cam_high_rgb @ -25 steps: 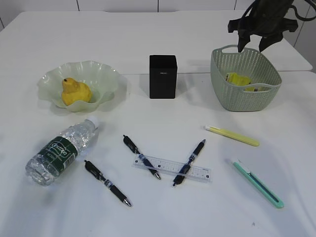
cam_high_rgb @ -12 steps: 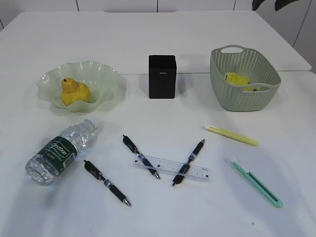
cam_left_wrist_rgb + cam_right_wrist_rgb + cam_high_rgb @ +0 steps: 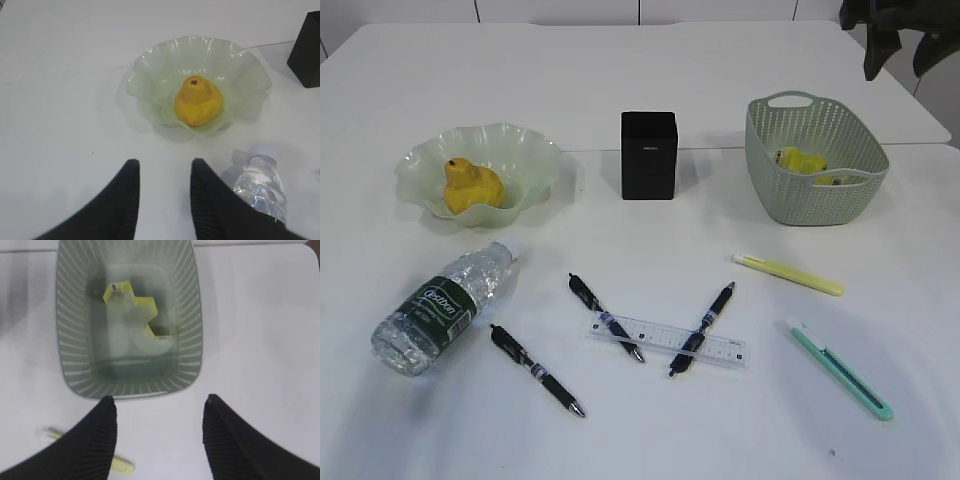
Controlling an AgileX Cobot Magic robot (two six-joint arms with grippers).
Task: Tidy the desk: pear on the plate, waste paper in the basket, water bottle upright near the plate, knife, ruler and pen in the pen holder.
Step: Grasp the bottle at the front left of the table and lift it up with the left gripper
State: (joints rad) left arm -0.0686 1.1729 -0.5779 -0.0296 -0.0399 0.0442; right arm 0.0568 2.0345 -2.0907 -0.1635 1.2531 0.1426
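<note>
You see white word, too blurry, on water bottle (image 3: 438, 309) label. Right wrist view shows waste paper (image 3: 135, 315) inside basket (image 3: 190, 340). Left gripper (image 3: 162, 170), right gripper (image 3: 159, 407): both apart, holding nothing.

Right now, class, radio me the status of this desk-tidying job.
Both grippers open, empty. Pear on plate, waste paper in basket. Water bottle lying down; ruler under two pens.

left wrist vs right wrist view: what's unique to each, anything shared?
Left wrist only: pear in the plate, the lying water bottle, a corner of the pen holder, left tool open. Right wrist only: waste paper in the basket, a yellow knife, right tool open. Shared: only the white desk.
</note>
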